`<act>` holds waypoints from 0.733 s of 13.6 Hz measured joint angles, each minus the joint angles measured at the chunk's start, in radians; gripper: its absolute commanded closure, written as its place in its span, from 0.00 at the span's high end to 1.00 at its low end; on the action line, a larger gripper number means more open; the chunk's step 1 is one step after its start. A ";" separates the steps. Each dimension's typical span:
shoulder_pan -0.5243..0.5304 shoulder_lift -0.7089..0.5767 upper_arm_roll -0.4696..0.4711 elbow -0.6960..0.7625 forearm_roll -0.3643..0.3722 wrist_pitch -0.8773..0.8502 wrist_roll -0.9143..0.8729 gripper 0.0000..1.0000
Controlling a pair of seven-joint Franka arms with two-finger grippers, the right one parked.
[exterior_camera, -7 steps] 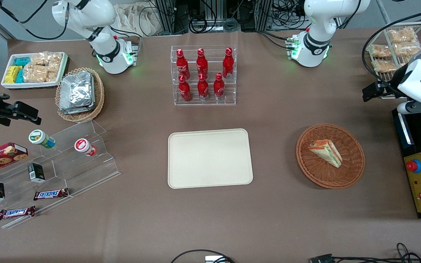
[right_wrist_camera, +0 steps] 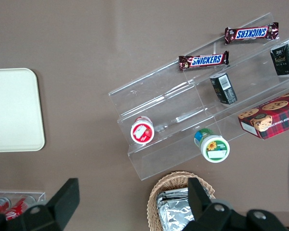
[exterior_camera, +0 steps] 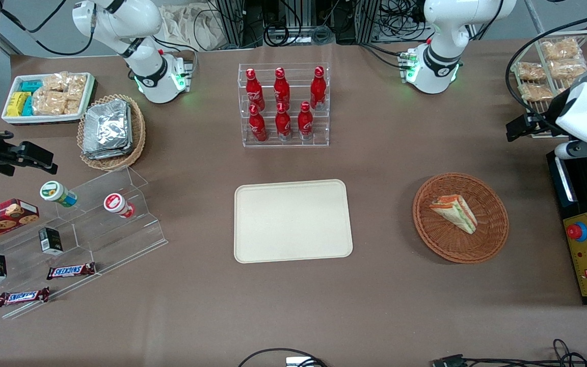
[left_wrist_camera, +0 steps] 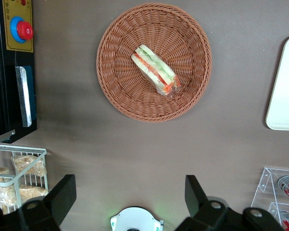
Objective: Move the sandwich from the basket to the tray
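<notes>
The sandwich, a wrapped triangular wedge with red, orange and green layers, lies in the round reddish-brown basket. The cream tray lies flat and bare at the table's middle, beside the basket. My left gripper hangs high above the table at the working arm's end, farther from the front camera than the basket. It is open, with nothing between its fingers.
A black control box with a red button stands beside the basket. A wire rack of snack packets sits under the arm. An acrylic rack of red bottles stands farther back than the tray. Acrylic steps lie toward the parked arm's end.
The working arm's wrist has not moved. The sandwich, basket and tray have not moved.
</notes>
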State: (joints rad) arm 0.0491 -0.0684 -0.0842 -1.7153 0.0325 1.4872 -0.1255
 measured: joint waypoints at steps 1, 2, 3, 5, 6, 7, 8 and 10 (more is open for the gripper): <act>0.000 0.000 0.000 0.001 0.000 -0.002 0.000 1.00; 0.000 0.000 0.001 0.001 0.000 -0.004 0.000 0.93; 0.001 0.000 0.005 0.001 0.000 -0.006 0.000 0.93; 0.005 0.002 0.011 0.001 0.000 -0.007 -0.003 0.94; 0.007 0.007 0.011 0.001 0.000 -0.007 -0.013 0.94; 0.007 0.014 0.011 0.001 0.000 -0.007 -0.039 0.94; 0.008 0.025 0.011 0.001 0.000 -0.007 -0.082 0.95; 0.008 0.061 0.011 0.001 0.000 -0.007 -0.175 0.96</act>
State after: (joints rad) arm 0.0569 -0.0069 -0.0729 -1.7146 0.0328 1.4807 -0.3006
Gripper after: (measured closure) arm 0.044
